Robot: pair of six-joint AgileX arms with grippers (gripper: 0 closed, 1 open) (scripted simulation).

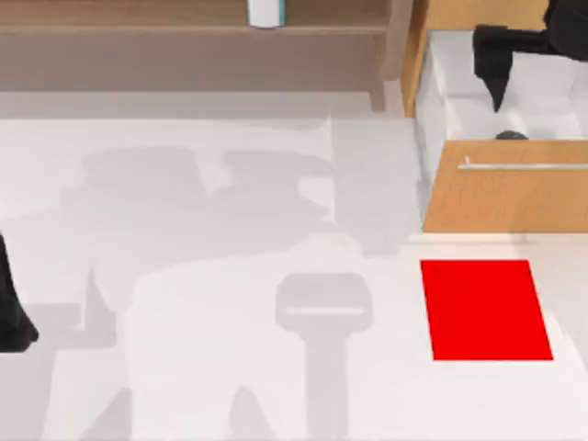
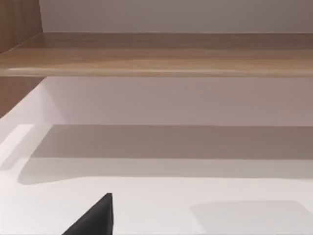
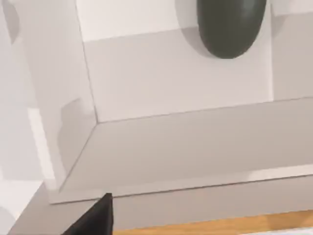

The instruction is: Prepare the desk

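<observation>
The right gripper (image 1: 499,96) hangs over the pulled-out drawer (image 1: 505,188) at the white desk's (image 1: 211,276) back right, a dark rounded object (image 3: 231,27) just below it inside; I cannot tell its finger state. The red mat (image 1: 484,309) lies nearer, in front of the drawer. The left arm (image 1: 13,312) is parked at the left edge.

White desk (image 1: 211,367), light-wood shelf (image 1: 184,18), drawer (image 1: 505,197) pulled open
</observation>
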